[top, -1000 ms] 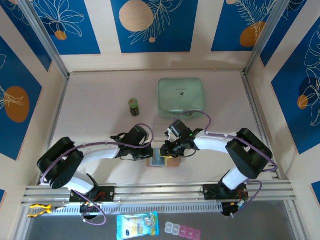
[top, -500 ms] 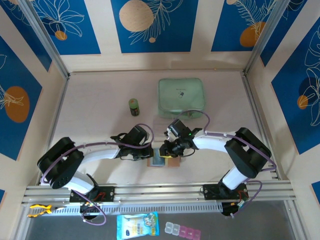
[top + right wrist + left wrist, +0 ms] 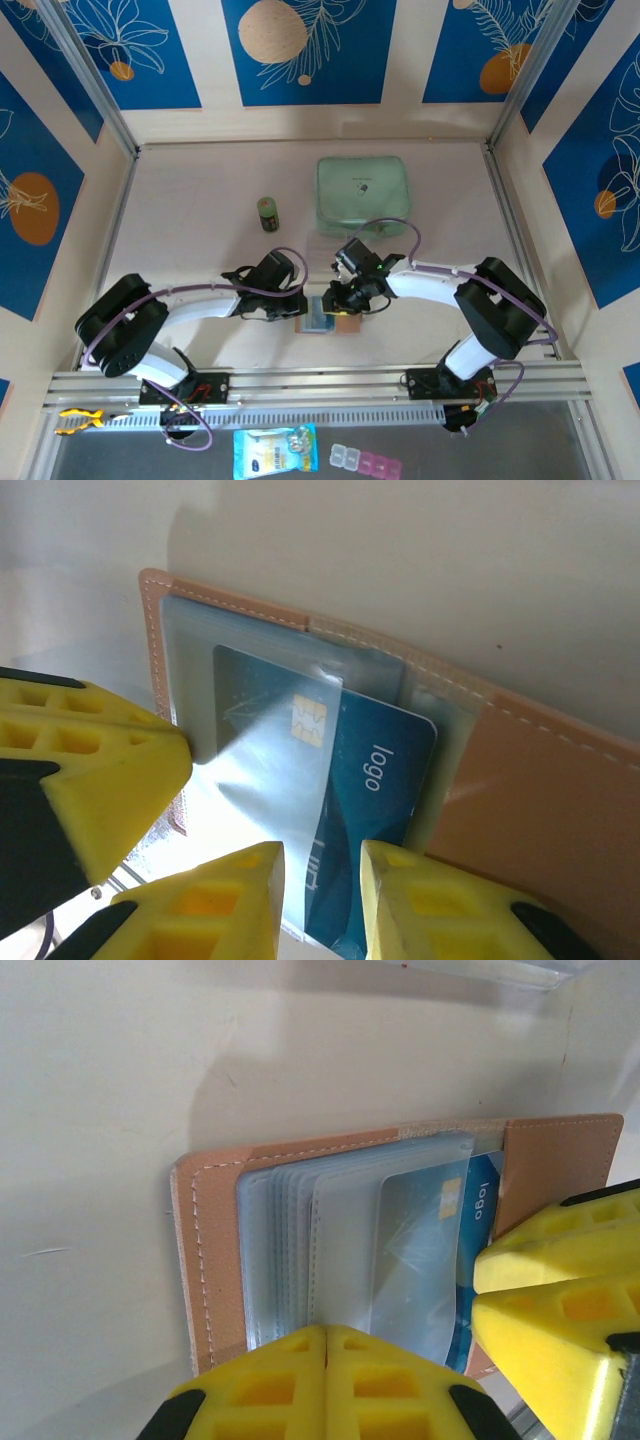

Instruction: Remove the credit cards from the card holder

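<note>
The card holder (image 3: 344,325) is laid open on the table (image 3: 200,230), at 6 o'clock from the green case (image 3: 363,195); the left gripper (image 3: 325,1338), at its 9 o'clock, is closed tight and pressed onto the clear pockets (image 3: 290,1240); the right gripper (image 3: 320,865), at its 1 o'clock, is held narrowly parted over a blue credit card (image 3: 375,800) lying partly out of its pocket; whether the card is gripped cannot be told.

A robot test booth in a lab: a pale table (image 3: 200,220) is boxed in by blue leaf-print panels (image 3: 300,50), with two robot arms (image 3: 200,298) bolted to an aluminium rail (image 3: 320,384).
</note>
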`<act>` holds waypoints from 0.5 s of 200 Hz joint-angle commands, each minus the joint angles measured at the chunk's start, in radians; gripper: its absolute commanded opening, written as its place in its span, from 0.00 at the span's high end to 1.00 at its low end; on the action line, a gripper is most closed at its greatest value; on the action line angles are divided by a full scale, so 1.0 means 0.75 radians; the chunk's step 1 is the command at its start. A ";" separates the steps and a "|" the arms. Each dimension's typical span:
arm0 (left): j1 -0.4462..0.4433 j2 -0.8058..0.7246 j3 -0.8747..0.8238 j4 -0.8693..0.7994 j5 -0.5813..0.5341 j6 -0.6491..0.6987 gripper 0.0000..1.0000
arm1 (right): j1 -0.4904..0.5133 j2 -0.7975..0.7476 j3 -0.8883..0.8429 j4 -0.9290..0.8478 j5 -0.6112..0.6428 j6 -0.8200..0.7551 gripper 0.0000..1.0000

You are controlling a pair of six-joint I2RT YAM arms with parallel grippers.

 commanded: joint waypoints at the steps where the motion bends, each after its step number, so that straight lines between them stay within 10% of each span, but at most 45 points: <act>1: -0.009 0.012 -0.005 -0.058 -0.004 0.004 0.97 | 0.008 -0.035 0.033 -0.073 0.028 -0.025 0.73; 100: -0.012 -0.037 0.075 -0.127 0.014 0.037 0.97 | -0.021 -0.159 -0.036 -0.006 -0.025 0.016 0.72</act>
